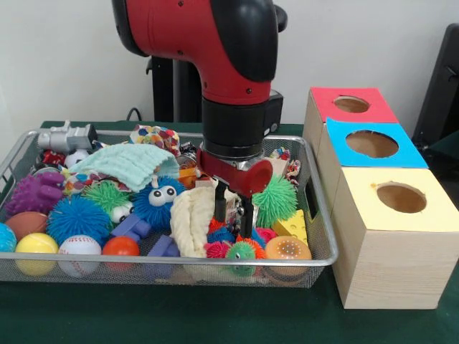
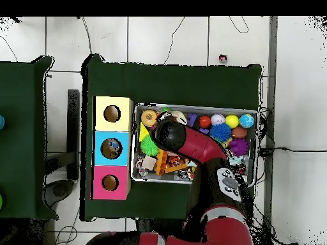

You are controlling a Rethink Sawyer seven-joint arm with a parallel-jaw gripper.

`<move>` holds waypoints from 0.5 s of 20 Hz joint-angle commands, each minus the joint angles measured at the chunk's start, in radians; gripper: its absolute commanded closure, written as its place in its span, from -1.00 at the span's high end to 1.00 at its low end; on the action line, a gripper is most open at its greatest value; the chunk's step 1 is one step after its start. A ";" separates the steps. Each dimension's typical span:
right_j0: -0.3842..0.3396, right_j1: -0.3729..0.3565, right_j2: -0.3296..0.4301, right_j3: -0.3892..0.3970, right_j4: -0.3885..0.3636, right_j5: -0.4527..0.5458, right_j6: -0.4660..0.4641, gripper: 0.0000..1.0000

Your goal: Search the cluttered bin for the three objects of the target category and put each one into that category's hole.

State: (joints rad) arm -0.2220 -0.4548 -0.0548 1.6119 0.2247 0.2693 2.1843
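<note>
Nearest the camera, along the front wall of the wire mesh bin (image 1: 43,269), lay the smooth round things: a yellow ball (image 1: 36,245), a baseball (image 1: 79,246) and an orange ball (image 1: 120,246), likely rolled down to the lowest edge. To the right sat an orange spotted ball (image 1: 287,249) and a wedge of toy cheese (image 1: 292,225).

Just behind them the tool (image 1: 232,208) reached down into the pile beside a cream ribbed cloth (image 1: 189,222), its two dark fingers (image 1: 246,213) standing apart with nothing clamped between them; I judged it was probing for a pick. Which category was wanted could not be told, so the targets were presumably somewhere in this clutter.

Around it were soft spiky toys: a green one (image 1: 275,201) and a blue googly-eyed one (image 1: 157,199).

Farther back lay a mint knitted cloth (image 1: 129,163).

On the green counter (image 1: 215,315) to the right stood three wooden boxes, each with a round hole on top: yellow (image 1: 401,198), blue (image 1: 371,143), red (image 1: 351,104).
</note>
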 commanded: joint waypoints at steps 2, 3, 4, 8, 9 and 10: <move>0.027 0.113 -0.046 0.060 0.049 0.210 0.196 1.00; 0.030 0.124 -0.053 0.057 0.046 0.242 0.189 1.00; 0.037 0.127 -0.060 0.057 0.042 0.259 0.187 1.00; 0.057 0.146 -0.091 0.042 0.023 0.332 0.180 1.00; 0.064 0.151 -0.099 0.038 0.019 0.352 0.179 1.00; 0.064 0.150 -0.102 0.042 0.016 0.356 0.177 1.00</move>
State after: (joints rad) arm -0.1787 -0.3903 -0.1268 1.6070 0.2286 0.3970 2.1843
